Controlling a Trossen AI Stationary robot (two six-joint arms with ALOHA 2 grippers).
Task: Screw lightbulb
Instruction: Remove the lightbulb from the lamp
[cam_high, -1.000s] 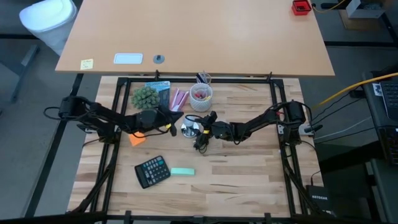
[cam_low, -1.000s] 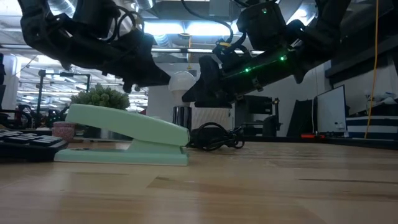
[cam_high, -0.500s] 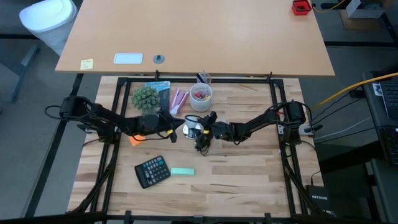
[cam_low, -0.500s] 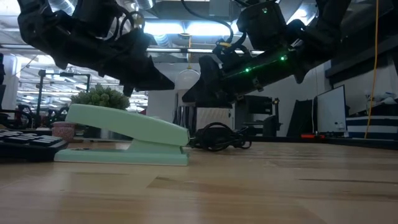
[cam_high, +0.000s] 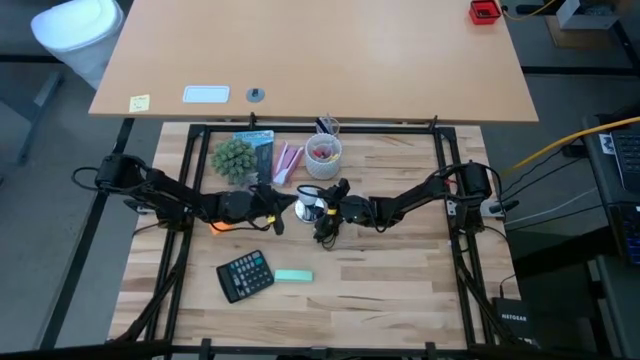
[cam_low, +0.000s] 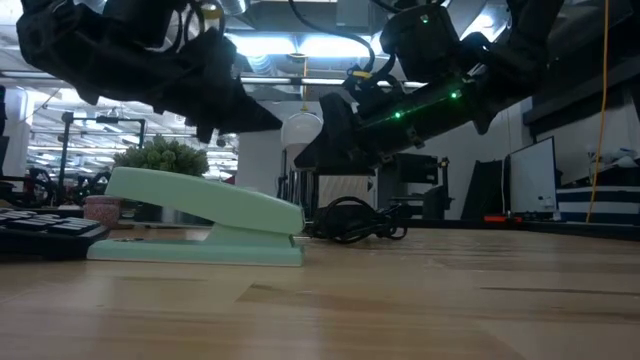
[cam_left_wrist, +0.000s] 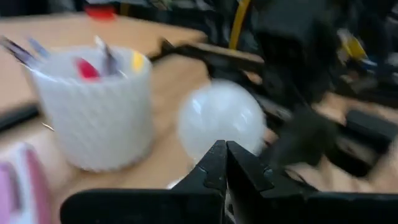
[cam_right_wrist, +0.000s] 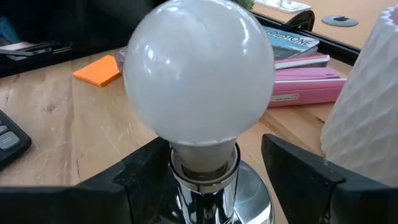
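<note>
Chrome base (cam_right_wrist: 211, 186) is flanked by the right gripper (cam_right_wrist: 205, 171), jaws spread, apparently to steady it for turning. White bulb (cam_right_wrist: 199, 78) is seated upright in the socket at table centre, long axis vertical, dome upward. Beside it, the left gripper (cam_left_wrist: 225, 163) is held with jaws pressed together.

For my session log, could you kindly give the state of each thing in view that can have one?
lightbulb: upright, seated in the shiny socket, unlit.
left gripper: shut, empty, just short of the bulb.
right gripper: open, fingers either side of the socket.
stapler: closed, lying flat.
pen cup: upright, holding pens.
</note>
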